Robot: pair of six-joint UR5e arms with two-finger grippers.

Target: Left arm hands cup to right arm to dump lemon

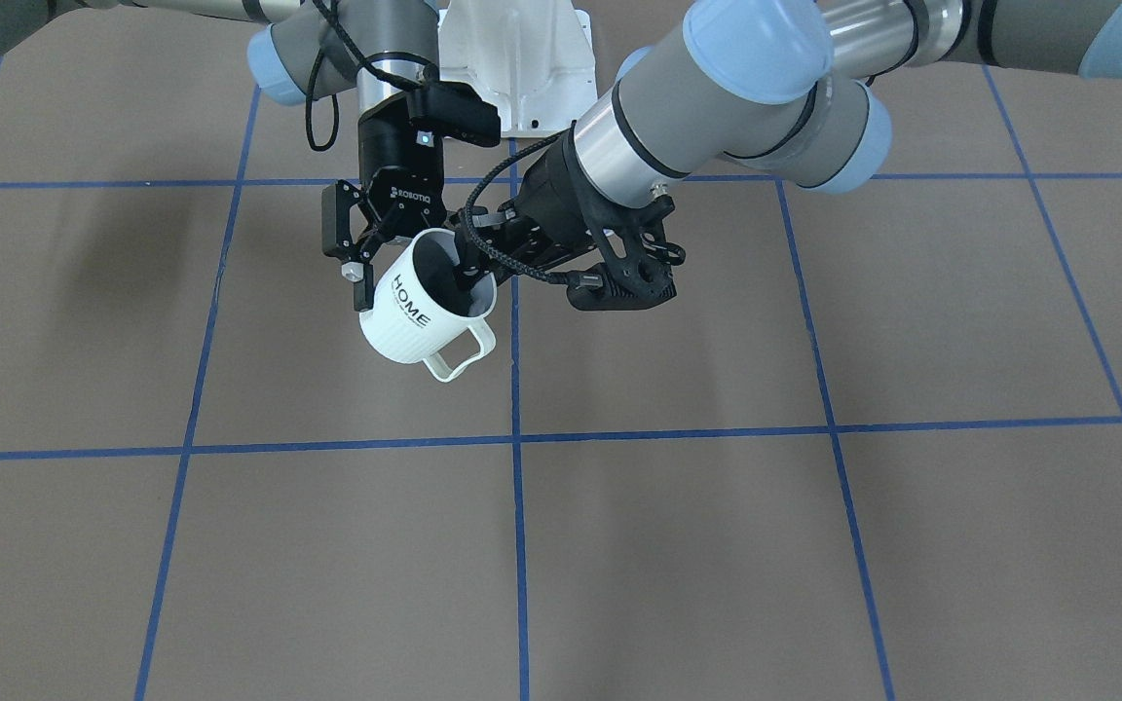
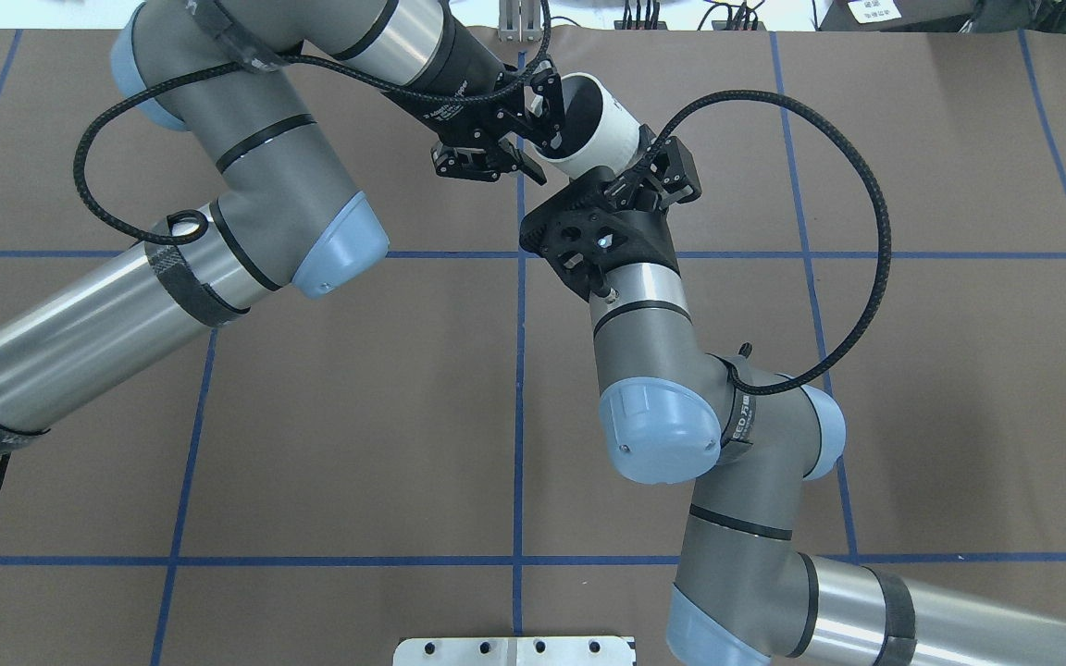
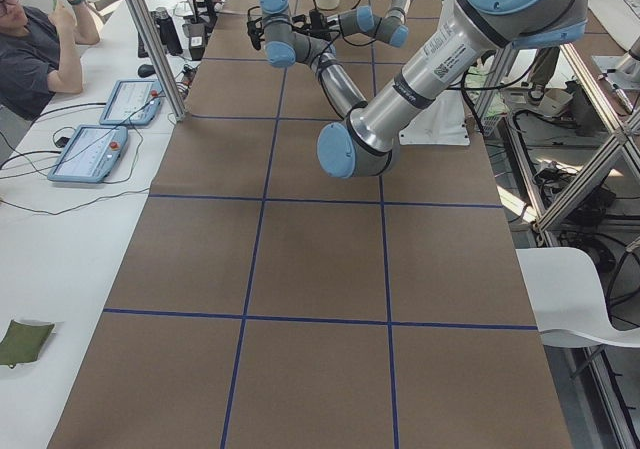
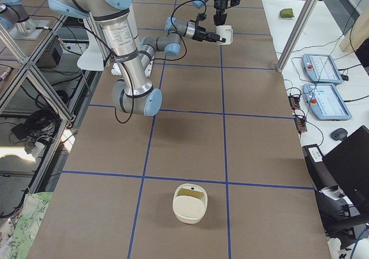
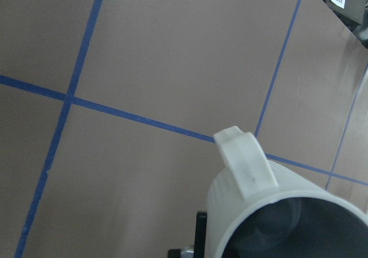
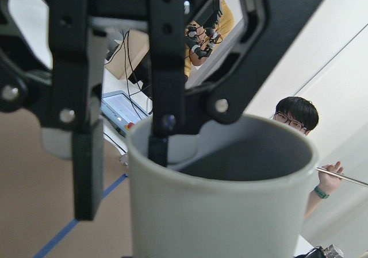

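Note:
The white cup (image 1: 415,321) with black "HOME" lettering hangs tilted above the table, mouth towards my left arm, handle down. My left gripper (image 1: 478,277) is still closing at its rim; in the overhead view the left gripper (image 2: 542,139) is at the mouth of the cup (image 2: 602,125). My right gripper (image 1: 395,282) straddles the cup's lower body, one finger (image 1: 363,292) right beside its side. I cannot tell whether it presses. The cup's rim (image 5: 253,212) and wall (image 6: 218,212) show in both wrist views. No lemon shows; the inside is dark.
A cream tub (image 4: 189,203) stands on the brown, blue-taped table (image 1: 717,545) towards the end on my right. The white robot base (image 1: 522,68) is behind the arms. An operator (image 3: 35,39) and tablets (image 3: 125,99) are at a side table.

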